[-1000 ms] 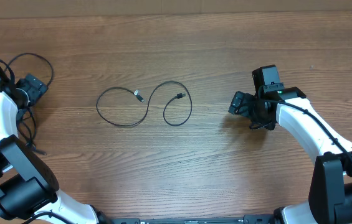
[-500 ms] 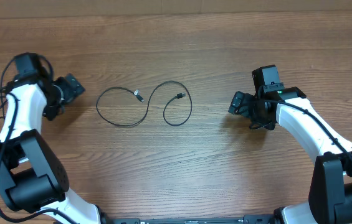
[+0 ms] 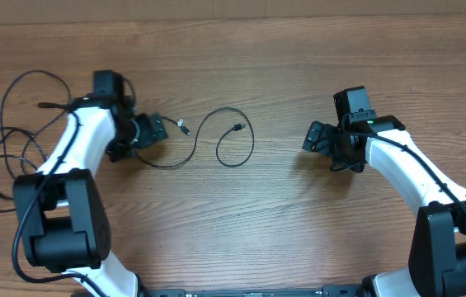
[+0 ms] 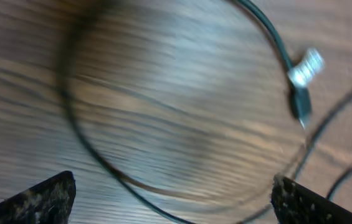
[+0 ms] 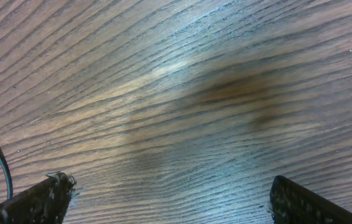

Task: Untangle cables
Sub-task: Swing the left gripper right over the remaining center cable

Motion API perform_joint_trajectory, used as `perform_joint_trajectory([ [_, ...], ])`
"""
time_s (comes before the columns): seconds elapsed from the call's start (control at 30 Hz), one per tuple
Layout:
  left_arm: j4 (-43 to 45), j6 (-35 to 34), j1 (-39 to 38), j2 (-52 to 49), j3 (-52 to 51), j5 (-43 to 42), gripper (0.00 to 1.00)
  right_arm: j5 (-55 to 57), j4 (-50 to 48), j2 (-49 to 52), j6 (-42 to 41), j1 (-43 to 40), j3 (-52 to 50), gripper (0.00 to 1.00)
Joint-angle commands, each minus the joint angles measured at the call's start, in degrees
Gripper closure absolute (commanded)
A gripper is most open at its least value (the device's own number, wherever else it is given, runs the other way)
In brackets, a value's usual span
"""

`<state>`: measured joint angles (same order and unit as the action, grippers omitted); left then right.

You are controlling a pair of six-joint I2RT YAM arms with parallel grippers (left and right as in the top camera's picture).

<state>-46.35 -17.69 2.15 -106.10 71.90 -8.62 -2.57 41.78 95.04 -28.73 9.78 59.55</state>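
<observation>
Both claws wide open, left claw (image 3: 157,130) hovering over the left loop of the cable (image 3: 252,140) mid-table, right claw (image 3: 311,136) empty further right. It's thin, light and floppy, so I'd pinch near the plug (image 4: 305,65)

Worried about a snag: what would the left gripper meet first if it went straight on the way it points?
Most likely the cable loop lying on the table right ahead of the open left gripper; its silver plug sits off to one side. Depth is unclear.
</observation>
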Motion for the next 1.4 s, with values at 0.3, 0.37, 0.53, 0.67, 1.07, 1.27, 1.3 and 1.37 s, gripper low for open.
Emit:
perform_joint_trajectory([
  [0.3, -0.4, 6.2, -13.1, -0.5, -3.2, -0.9, 0.12, 0.6, -0.1, 0.2, -0.4, 0.0, -0.3, 0.00],
  [0.37, -0.4, 6.2, -14.4, -0.5, -3.3, -0.9, 0.13, 0.6, -0.1, 0.2, -0.4, 0.0, -0.3, 0.00],
  [0.53, -0.3, 6.2, -16.8, -0.5, -3.3, -0.9, 0.00, 0.6, -0.1, 0.2, -0.4, 0.0, -0.3, 0.00],
  [0.67, 0.0, 6.2, -17.8, -0.5, -3.3, -0.9, 0.01, 0.6, -0.1, 0.2, -0.4, 0.0, -0.3, 0.00],
  [1.07, -0.3, 15.2, -18.0, -0.5, -3.3, -0.8, 0.01, 0.6, -0.1, 0.2, -0.4, 0.0, -0.3, 0.00],
  [1.27, -0.2, 18.5, -17.9, -0.5, -3.3, 1.5, 0.01, 0.6, -0.1, 0.2, -0.4, 0.0, -0.3, 0.00],
  [1.3, -0.1, 19.0, -17.9, -0.5, -3.3, 1.8, 0.00, 0.6, -0.1, 0.2, -0.4, 0.0, -0.3, 0.00],
  [1.37, 0.1, 19.5, -17.9, -0.5, -3.3, 1.8, 0.00, 0.6, -0.1, 0.2, -0.4, 0.0, -0.3, 0.00],
])
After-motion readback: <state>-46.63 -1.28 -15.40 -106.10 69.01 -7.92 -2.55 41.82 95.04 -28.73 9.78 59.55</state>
